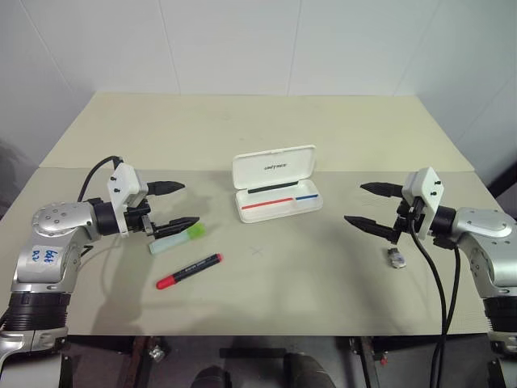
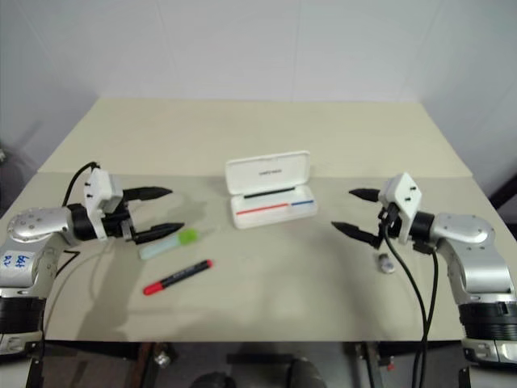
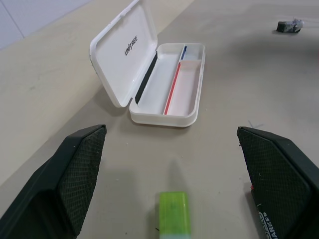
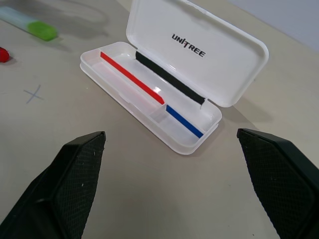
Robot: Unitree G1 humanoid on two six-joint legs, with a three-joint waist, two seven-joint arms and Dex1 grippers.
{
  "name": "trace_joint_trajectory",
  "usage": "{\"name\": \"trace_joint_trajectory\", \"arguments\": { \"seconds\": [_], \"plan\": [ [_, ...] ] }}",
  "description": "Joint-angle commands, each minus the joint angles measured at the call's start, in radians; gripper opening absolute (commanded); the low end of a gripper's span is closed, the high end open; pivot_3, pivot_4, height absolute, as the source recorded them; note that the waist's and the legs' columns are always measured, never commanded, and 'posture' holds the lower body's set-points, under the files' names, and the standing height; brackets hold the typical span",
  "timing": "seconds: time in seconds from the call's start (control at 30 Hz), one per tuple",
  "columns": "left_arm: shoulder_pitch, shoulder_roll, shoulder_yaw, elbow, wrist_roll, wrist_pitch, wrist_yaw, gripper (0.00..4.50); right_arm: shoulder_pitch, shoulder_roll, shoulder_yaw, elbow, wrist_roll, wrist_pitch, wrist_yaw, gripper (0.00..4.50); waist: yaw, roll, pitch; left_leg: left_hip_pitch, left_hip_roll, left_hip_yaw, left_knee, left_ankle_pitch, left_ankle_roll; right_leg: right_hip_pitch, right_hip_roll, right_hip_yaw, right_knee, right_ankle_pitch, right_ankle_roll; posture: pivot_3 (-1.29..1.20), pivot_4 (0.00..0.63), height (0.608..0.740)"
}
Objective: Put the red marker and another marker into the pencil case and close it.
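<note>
Surface point(image 1: 266, 315) of pale beige carries everything in front of me. Near its middle, a little to the far side, the pencil case point(image 1: 277, 196) lies open, its white lid tilted up and back with a small dark logo on it, its tray showing a red stripe and a blue stripe, with nothing in it.

My left gripper point(image 1: 176, 204) hangs over the left part of the surface, pointing toward the middle, fingers spread wide and holding nothing. Just beside its lower finger the highlighter point(image 1: 175, 239) lies flat, pale mint body with the lime-green cap turned toward the case; I cannot tell whether the finger touches it. Nearer to me than the highlighter, the red marker point(image 1: 189, 271) lies flat and slanted, black barrel, red cap at its left near end.

My right gripper point(image 1: 363, 204) hangs over the right part of the surface, pointing toward the middle, fingers also spread wide and empty. A small grey and dark object point(image 1: 396, 258) rests on the surface just below it, well apart from the case.
</note>
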Motion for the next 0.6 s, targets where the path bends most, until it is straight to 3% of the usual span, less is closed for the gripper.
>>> {"name": "trace_joint_trajectory", "arguments": {
  "seconds": [0.03, 0.57, 0.6],
  "plan": [
    [-0.015, 0.021, 0.024, -0.007, -0.006, -0.013, -0.002, 4.47, -0.038, 0.001, -0.008, -0.017, 0.017, 0.0, 0.009, 4.5, -0.001, 0.0, 0.0, 0.0, 0.0, 0.0, 0.0, 0.0, 0.0, 0.0, 0.0, 0.0, 0.0, 0.0, 0.0, 0.0, 0.15, 0.74],
    [-0.056, 0.009, -0.038, -0.034, -0.002, 0.02, -0.019, 4.47, -0.147, 0.042, 0.051, 0.01, 0.008, 0.005, 0.06, 4.5, 0.0, 0.0, 0.0, 0.0, 0.0, 0.0, 0.0, 0.0, 0.0, 0.0, 0.0, 0.0, 0.0, 0.0, 0.0, 0.0, 0.15, 0.74],
    [-0.062, 0.009, -0.048, -0.028, 0.004, 0.018, -0.022, 4.29, -0.145, 0.047, 0.052, 0.004, 0.007, 0.004, 0.06, 4.5, 0.001, 0.0, 0.0, 0.0, 0.0, 0.0, 0.0, 0.0, 0.0, 0.0, 0.0, 0.0, 0.0, 0.0, 0.0, 0.0, 0.15, 0.74]
  ]
}}
